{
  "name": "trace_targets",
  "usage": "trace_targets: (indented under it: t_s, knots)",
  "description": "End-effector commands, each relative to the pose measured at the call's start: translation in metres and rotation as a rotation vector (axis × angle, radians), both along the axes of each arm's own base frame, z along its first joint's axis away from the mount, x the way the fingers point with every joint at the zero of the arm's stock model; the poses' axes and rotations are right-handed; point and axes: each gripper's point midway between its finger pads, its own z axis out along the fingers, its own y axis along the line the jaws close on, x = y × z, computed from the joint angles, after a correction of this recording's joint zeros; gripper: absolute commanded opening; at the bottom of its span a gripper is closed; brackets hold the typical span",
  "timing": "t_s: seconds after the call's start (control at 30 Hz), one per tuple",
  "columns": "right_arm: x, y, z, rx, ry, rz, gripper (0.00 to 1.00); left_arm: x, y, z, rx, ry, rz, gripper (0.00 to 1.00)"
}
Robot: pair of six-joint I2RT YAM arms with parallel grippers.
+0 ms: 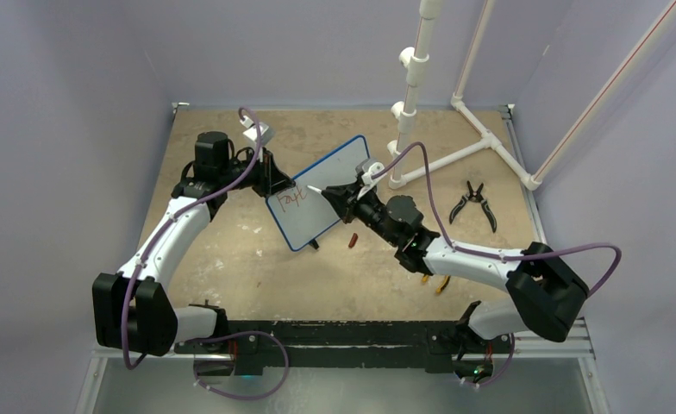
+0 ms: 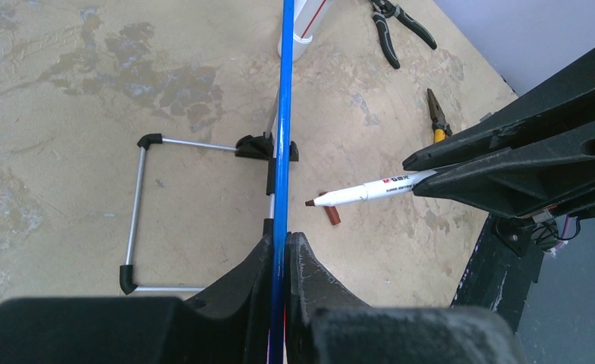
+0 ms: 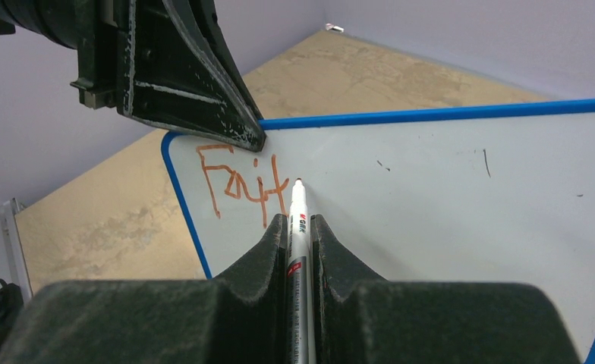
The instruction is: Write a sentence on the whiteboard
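Top external shows the whiteboard [image 1: 326, 194] upright mid-table, its blue rim pinched at the left edge by the left gripper [image 1: 276, 183]. Bare table lies on the near side, and pliers [image 1: 475, 205] sit well apart to the right. The right gripper [image 3: 300, 227] is clamped on a marker [image 3: 298, 208], its tip just right of the red sentence [image 3: 237, 182], which reads "Fait" near the left rim, with blank white face stretching right of it.

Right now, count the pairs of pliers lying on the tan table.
2. The black-handled pliers lie at the right, near the white pipe stand. The yellow-handled pliers lie nearer, partly hidden under the right arm. Others could be hidden.
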Motion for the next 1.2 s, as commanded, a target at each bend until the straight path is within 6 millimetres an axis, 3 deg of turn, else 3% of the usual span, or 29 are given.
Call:
trace_targets:
  t_s: [0.0, 0.43, 0.7, 1.17]
  knots:
    - [0.008, 0.002, 0.033, 0.043, -0.065, -0.022, 0.00, 0.002, 0.003, 0.006, 0.010, -0.046, 0.012, 0.00]
    - [0.018, 0.012, 0.030, 0.037, -0.071, -0.024, 0.00, 0.002, 0.003, 0.006, 0.009, -0.045, 0.012, 0.00]
    - [0.023, 0.004, 0.011, 0.003, -0.046, -0.076, 0.00, 0.002, 0.003, 0.006, 0.008, -0.044, 0.009, 0.00]
    - [0.009, -0.002, -0.037, -0.057, 0.067, -0.045, 0.00, 0.002, 0.002, 0.006, 0.006, -0.044, 0.007, 0.00]
